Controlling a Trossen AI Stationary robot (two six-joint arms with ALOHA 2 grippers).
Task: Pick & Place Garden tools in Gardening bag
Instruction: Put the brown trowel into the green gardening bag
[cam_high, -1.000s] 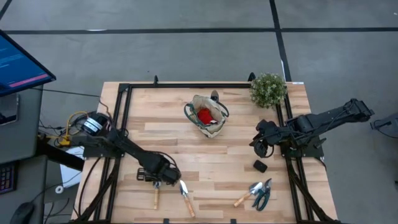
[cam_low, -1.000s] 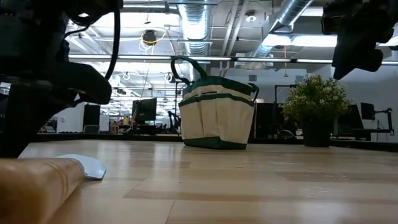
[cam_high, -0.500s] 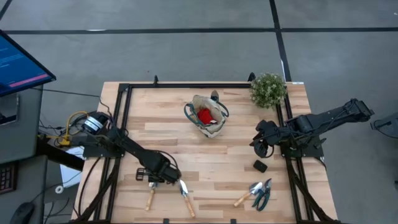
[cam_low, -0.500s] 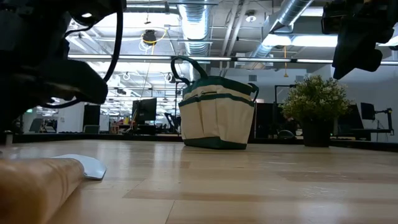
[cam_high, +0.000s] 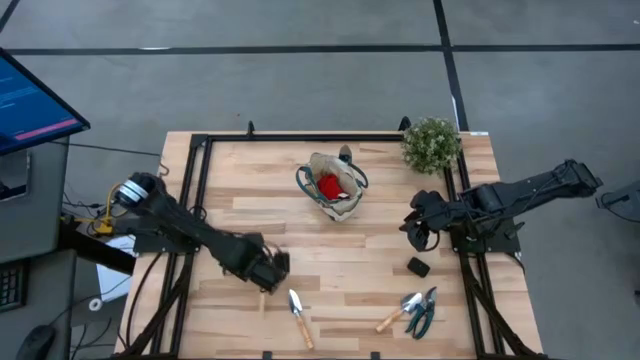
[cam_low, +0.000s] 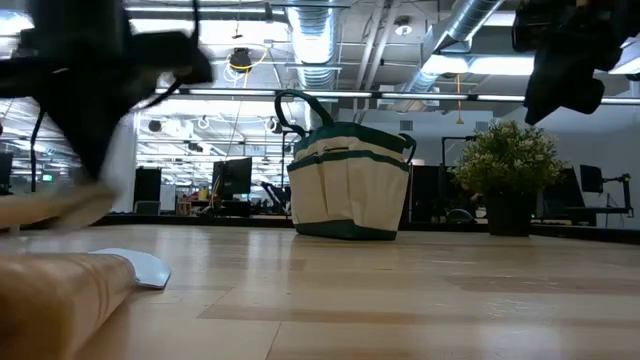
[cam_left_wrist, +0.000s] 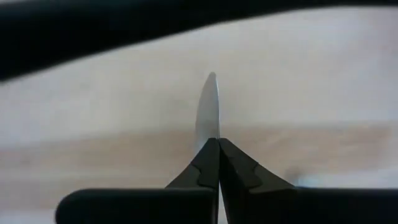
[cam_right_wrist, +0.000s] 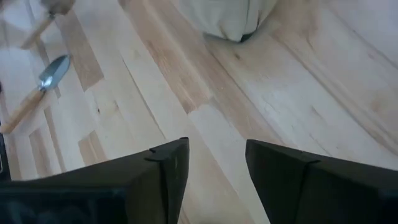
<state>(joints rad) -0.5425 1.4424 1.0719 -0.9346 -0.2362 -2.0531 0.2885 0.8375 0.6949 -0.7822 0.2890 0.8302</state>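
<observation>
Now, left gripper (cam_high: 268, 272): I have it pinching a wooden-handled trowel with a silver blade (cam_left_wrist: 209, 115), which has come up off the table since a second ago and hangs near-side and left of the beige canvas bag with dark loop handles (cam_high: 334, 189).
Meaning: I judge the grasp done and the carry to the bag next.
Second silver trowel with a pale handle (cam_high: 298, 313): unmoved on the table, nearer me than the bag.
Red glove (cam_high: 328, 185): already inside the bag.
Right gripper (cam_high: 419, 232): fingers spread, waiting right of the bag.
Dark-handled shears (cam_high: 424, 311): unmoved, near-right of the bag.
</observation>
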